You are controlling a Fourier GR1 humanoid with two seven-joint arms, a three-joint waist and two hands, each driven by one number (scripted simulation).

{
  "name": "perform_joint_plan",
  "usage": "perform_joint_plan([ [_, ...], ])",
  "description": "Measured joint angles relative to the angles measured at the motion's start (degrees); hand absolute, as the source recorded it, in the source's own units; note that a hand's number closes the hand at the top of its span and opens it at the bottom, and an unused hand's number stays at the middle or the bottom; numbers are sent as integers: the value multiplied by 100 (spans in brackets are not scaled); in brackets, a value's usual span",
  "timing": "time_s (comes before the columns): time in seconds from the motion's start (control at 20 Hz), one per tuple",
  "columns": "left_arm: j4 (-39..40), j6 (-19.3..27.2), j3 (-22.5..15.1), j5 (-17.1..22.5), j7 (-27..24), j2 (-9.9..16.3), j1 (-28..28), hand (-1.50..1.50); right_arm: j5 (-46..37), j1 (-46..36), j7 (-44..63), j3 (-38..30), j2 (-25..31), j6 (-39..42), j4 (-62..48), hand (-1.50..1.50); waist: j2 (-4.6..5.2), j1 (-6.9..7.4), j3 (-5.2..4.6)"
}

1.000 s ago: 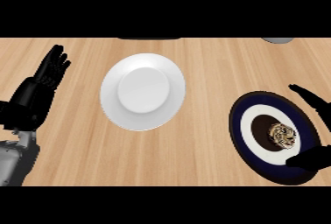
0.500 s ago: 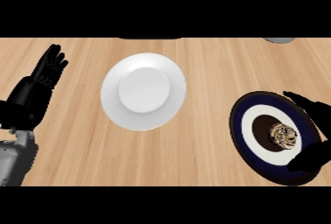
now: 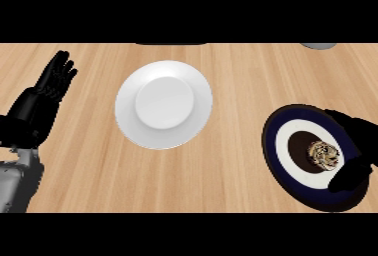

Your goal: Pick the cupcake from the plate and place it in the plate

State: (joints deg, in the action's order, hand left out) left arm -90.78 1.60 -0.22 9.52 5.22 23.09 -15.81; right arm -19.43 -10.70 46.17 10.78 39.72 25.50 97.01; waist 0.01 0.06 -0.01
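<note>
cupcake (image 3: 322, 153) on dark plate (image 3: 284, 150), right hand (image 3: 359, 150) beside it, edge-cropped, left hand (image 3: 46, 95) open

Black hands (image 3: 44, 95) with slim fingers (image 3: 63, 67); left forearm (image 3: 15, 182) grey.

The bench (image 3: 244, 75) under me is light wood with fine grain lines. One plate (image 3: 164, 105) is plain white. The other plate (image 3: 295, 137) is dark navy at the rim, then a white ring, then dark brown in the middle. The cupcake (image 3: 323, 154) is beige with brown swirls. My left hand (image 3: 46, 95) and my right hand (image 3: 356, 142) are black, and my left forearm (image 3: 15, 182) is grey.
</note>
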Motion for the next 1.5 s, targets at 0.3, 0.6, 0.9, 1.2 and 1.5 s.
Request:
perform_joint_plan([
  [0.3,-62,-119,115,-148,0,-176,89,0,-482,185,-525,-147,-300,34,-502,-150,0,-3,3],
  [0.6,1,-223,204,-319,14,-326,31,0,-886,182,-941,-204,-666,67,-1050,-150,0,-3,1],
  [0.9,-233,-338,284,-377,171,-437,108,0,-1455,96,-1342,-227,-860,-29,-1771,-150,1,12,3],
  [1.2,-124,-378,352,-455,78,-503,74,0,-2022,-82,-1914,-245,-1048,-857,-2026,150,-9,3,-19],
  [1.5,-106,-389,407,-487,174,-536,-23,0,-2671,-187,-2440,-245,-1033,-1750,-2165,150,-6,0,-12],
])
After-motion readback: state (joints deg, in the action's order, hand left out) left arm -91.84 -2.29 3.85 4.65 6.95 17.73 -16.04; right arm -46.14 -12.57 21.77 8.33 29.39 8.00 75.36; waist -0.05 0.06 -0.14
